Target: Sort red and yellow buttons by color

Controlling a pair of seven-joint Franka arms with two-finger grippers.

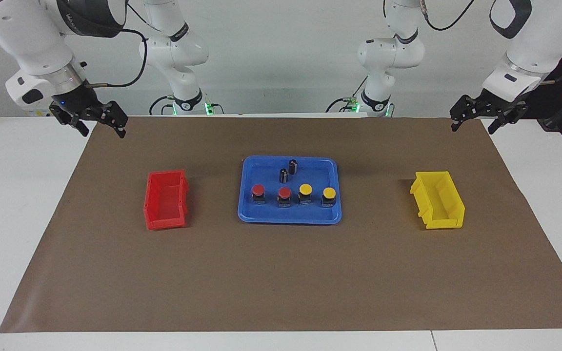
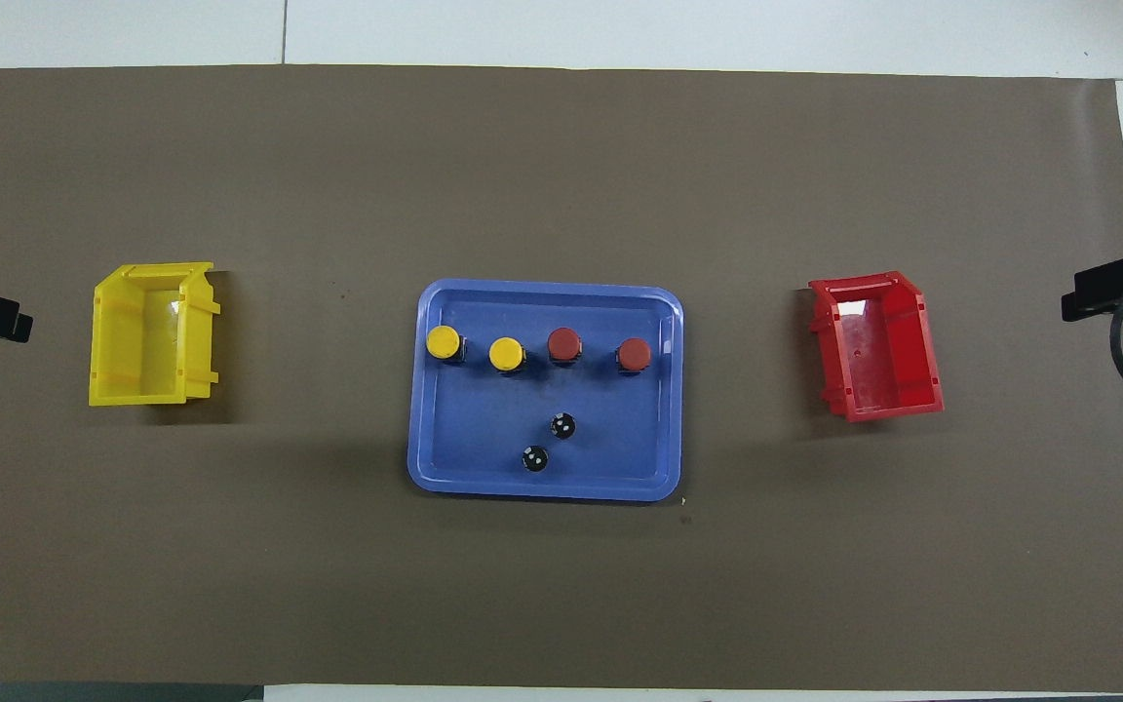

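In the overhead view only cut-off dark tips of the grippers are seen at the frame edges. The left gripper (image 1: 487,119) and right gripper (image 1: 96,123) are held raised over the brown mat's (image 1: 281,273) side edges, fingers spread, nothing gripped. The round-capped red buttons (image 1: 271,194) and yellow buttons (image 1: 316,194) are lined up in the glossy blue tray (image 1: 247,214), farther from the robots than two black cylinders (image 1: 288,170), between the red bin (image 1: 166,199) and yellow bin (image 1: 438,200).

Two red buttons (image 1: 258,190) (image 1: 284,193), two yellow buttons (image 1: 305,189) (image 1: 329,193), two black cylinders (image 1: 283,175) (image 1: 293,166) on one blue tray (image 1: 247,214), one red bin (image 1: 166,199), one yellow bin (image 1: 438,200)
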